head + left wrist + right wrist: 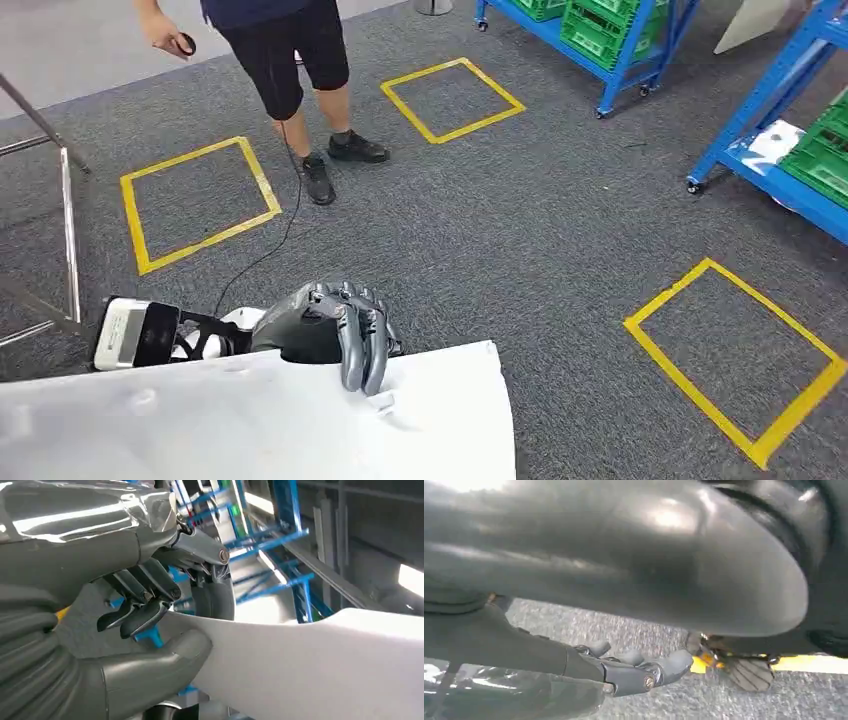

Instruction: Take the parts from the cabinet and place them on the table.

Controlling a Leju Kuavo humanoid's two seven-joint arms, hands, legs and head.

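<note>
Over grey carpet, left hand [335,335] grips white part [250,420]; unlabelled.

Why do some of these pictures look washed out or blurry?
In the head view, even light and sharp carpet, but the white part is overexposed, its surface detail lost. In the left wrist view, the left hand is sharp, the blue racks behind it blurred, with ceiling-light glare. In the right wrist view, a dark body part close to the lens is blurred and glossy; the right hand is clearer.
</note>
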